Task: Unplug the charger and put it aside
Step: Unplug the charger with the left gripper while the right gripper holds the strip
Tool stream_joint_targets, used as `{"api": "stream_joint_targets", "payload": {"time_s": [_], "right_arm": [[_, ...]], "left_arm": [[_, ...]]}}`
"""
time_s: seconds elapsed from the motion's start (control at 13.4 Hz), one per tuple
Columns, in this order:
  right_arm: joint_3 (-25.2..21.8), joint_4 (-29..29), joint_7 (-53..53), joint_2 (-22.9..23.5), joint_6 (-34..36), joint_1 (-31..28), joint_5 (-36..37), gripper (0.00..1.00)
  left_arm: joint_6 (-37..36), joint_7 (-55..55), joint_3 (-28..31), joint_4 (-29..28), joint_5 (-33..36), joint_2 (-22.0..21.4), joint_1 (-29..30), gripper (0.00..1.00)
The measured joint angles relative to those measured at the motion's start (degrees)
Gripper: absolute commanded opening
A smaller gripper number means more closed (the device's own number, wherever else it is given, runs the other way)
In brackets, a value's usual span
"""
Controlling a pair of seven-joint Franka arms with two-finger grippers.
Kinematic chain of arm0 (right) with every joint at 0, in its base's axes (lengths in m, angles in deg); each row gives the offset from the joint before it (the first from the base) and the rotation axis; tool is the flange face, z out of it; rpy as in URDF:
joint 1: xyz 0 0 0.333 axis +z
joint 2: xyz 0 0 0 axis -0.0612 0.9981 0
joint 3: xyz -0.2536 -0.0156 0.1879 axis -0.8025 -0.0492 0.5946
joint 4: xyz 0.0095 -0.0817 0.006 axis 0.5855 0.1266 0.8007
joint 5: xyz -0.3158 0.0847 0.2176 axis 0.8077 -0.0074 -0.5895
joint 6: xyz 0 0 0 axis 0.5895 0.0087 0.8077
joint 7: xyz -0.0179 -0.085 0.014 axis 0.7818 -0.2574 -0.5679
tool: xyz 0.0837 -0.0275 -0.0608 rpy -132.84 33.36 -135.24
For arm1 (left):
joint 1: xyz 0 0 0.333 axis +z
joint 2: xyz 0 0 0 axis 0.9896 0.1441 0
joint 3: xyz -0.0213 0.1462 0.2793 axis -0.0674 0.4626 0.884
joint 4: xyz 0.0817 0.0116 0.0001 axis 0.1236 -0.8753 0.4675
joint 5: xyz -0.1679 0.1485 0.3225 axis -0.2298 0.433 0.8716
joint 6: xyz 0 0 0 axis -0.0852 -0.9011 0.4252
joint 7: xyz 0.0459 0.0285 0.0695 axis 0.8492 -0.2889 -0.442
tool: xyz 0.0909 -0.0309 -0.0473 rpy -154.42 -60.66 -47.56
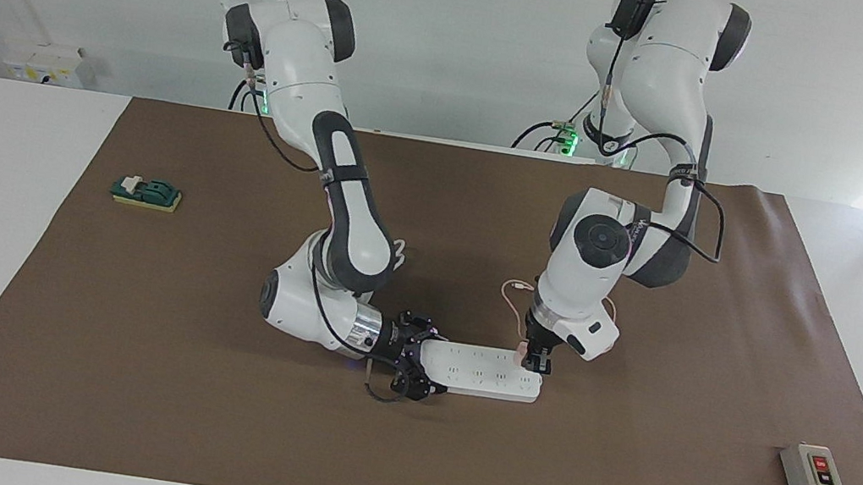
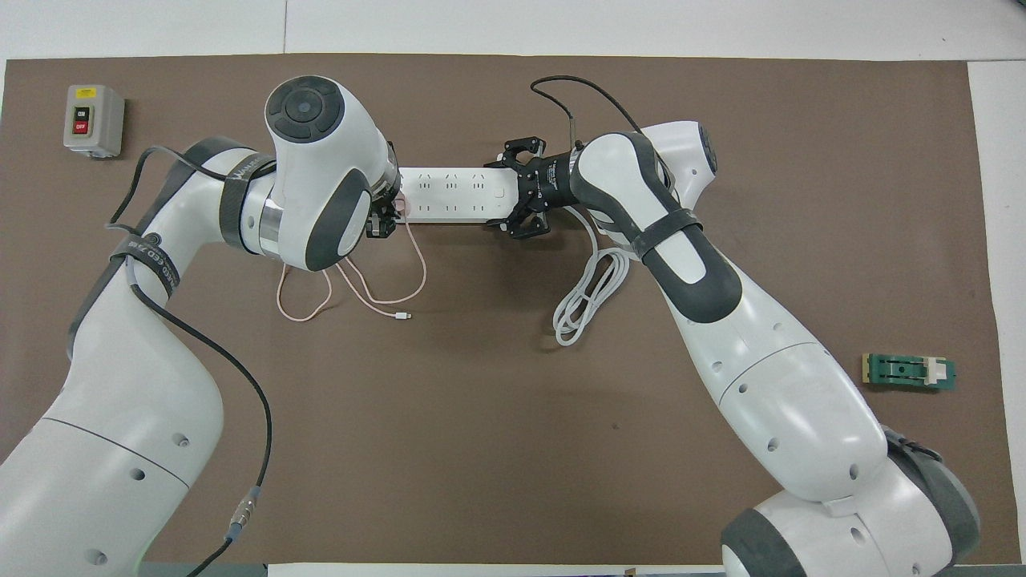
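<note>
One small pale pink cube charger [image 1: 523,349] is sitting in one white power strip [image 1: 481,371], left gripper [image 1: 536,364] jaws clenching it; right gripper [image 1: 420,367] jaws are clamping the strip's end.

- Both arms [image 1: 342,212]: glossy white shells, dark grey joint caps.
- Black cables run along the outside, strapped down with bands.
- Black grippers [image 1: 413,368].
- Green lights at bases [image 1: 571,137].
</note>
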Motion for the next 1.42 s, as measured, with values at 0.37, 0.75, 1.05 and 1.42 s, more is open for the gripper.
{"api": "stream_joint_targets", "payload": {"time_s": [0.37,0.75,1.05,1.42], "right_arm": [[0.03,0.06,0.28,-0.01,-0.13,0.01,-0.03,0.51],[0.03,0.11,0.26,-0.06,-0.23,0.04,0.01,0.72],[0.06,0.19,0.25,-0.08,-1.42,0.50,0.12,1.00],[0.05,0.21,1.06,-0.64,-1.49,0.52,0.54,1.00]], "left_arm": [[-0.43,1.71,-0.55,0.16,-0.41,-0.39,0.66,0.00],[-8.71,5.13,0.25,2.52,-0.18,-6.25,2.24,0.00],[-13.90,17.55,0.25,1.56,-0.24,-10.57,2.71,0.00],[-19.91,53.34,0.40,-4.28,-0.31,-15.57,7.09,0.00]]}}
